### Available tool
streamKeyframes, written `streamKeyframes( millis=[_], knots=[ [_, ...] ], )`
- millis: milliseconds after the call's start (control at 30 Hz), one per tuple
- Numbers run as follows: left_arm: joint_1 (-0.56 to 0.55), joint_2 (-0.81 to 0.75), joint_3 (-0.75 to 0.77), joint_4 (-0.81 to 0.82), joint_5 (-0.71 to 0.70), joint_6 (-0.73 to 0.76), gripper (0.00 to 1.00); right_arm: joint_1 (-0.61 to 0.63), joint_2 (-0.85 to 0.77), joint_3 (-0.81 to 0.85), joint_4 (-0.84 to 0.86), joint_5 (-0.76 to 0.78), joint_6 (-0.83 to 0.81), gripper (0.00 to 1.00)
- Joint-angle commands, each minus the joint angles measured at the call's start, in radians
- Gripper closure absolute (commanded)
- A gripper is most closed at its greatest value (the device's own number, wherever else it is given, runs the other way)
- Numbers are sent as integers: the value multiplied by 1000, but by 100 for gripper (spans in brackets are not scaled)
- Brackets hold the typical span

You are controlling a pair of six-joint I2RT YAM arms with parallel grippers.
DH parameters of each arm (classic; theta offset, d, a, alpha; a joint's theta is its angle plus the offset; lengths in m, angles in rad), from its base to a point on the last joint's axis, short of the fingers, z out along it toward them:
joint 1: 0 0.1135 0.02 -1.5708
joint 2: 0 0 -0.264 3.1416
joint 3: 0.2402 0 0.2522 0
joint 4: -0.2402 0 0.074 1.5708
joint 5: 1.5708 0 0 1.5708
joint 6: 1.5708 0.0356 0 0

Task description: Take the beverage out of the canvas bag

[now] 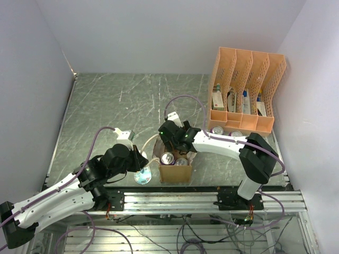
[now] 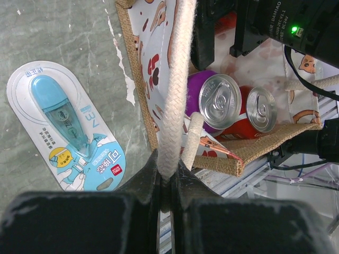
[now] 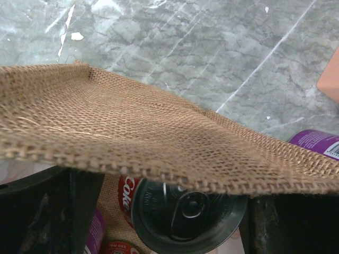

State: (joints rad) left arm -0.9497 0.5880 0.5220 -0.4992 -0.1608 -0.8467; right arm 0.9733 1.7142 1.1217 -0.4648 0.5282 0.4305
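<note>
tan canvas bag (image 1: 175,172) sat at the near bench (image 1: 116,106) edge | left claw (image 2: 167,182) clenched its cream handle (image 2: 177,79) | right claw (image 1: 172,143) stood spread, straddling the red cola can (image 3: 188,211) inside the bag | step: grasp | next called for closing squarely, lifting clear of the rim

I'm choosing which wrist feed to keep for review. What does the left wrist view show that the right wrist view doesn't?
Only the left wrist view: the left fingers pinching the cream handle of the canvas bag, and a blue correction-tape pack on the table. Only the right wrist view: a purple can outside the bag, and a Coke can with readable lettering. Both: the bag, drink cans inside it, and the table.
</note>
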Motion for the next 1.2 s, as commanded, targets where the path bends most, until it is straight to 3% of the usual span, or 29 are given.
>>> streamKeyframes(
  millis=[0,233,333,467,733,1167],
  knots=[
    [2,-2,-6,-11,14,-7,93,-14,-8,-34,16,-25,1,13],
    [3,9,-7,-2,19,-7,93,-14,-143,-63,65,-107,-22,40],
    [2,7,-11,-1,20,-9,93,-15,-202,-68,73,-138,-16,75],
    [2,4,-13,0,21,-11,93,-16,-265,-74,90,-183,-4,88],
    [2,-1,-11,-6,19,-12,93,-20,-418,-137,196,-310,42,100],
    [2,-18,-20,-9,23,-17,93,-74,-648,-210,366,-523,194,100]
  ],
)
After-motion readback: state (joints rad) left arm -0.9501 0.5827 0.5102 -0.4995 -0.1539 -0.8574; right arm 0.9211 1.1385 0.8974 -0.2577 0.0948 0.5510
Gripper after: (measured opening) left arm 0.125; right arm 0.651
